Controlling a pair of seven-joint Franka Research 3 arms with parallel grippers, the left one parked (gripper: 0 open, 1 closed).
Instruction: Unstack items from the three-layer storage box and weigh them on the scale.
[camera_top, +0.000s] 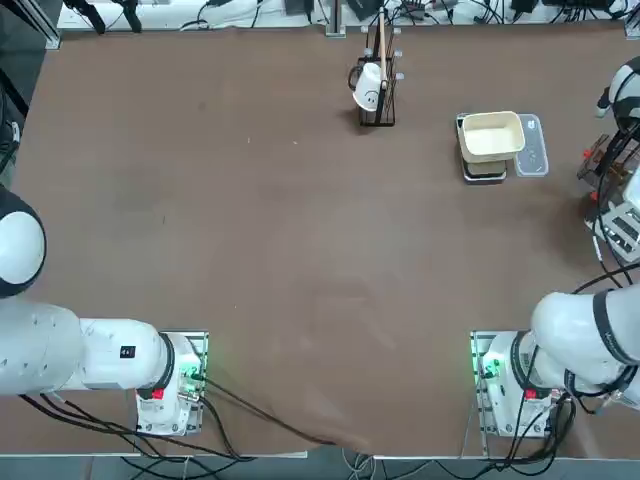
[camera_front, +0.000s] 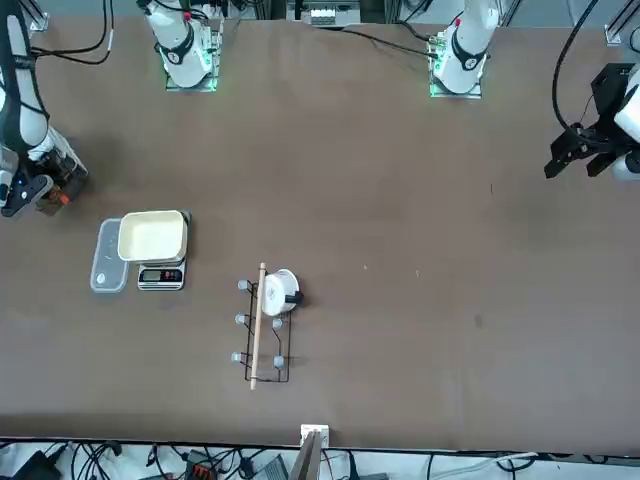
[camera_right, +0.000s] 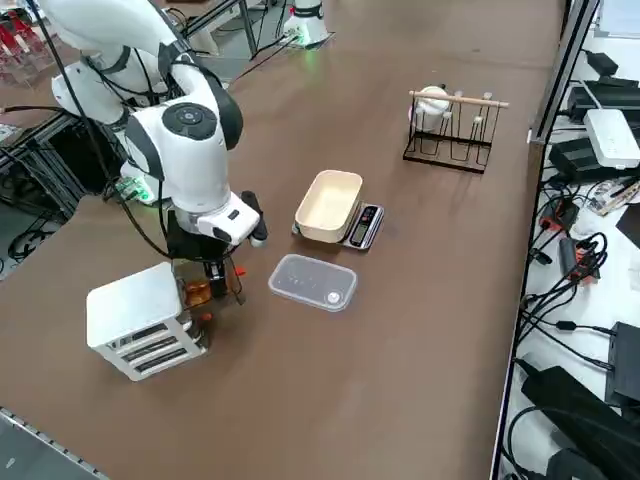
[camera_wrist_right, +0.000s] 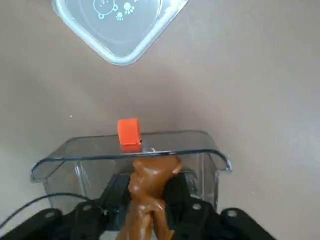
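A robotics lab: two white arms (camera_top: 90, 350) bolted to a wide brown table (camera_top: 250, 250), cables (camera_right: 570, 270) and electronics crowding its edges at the frame's right, metal framing behind.

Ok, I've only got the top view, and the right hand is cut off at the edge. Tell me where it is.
Observer: The right hand points down beside the three-layer storage box, into a clear drawer at the box's side.
Operator: Tell me what it's holding.
Observer: In the wrist view its fingers are closed on a brown lump inside that drawer.
Operator: Give me the way out toward the scale.
Observer: The drawer's orange knob faces the translucent plate, with bare table between them. The scale lies beyond the plate.
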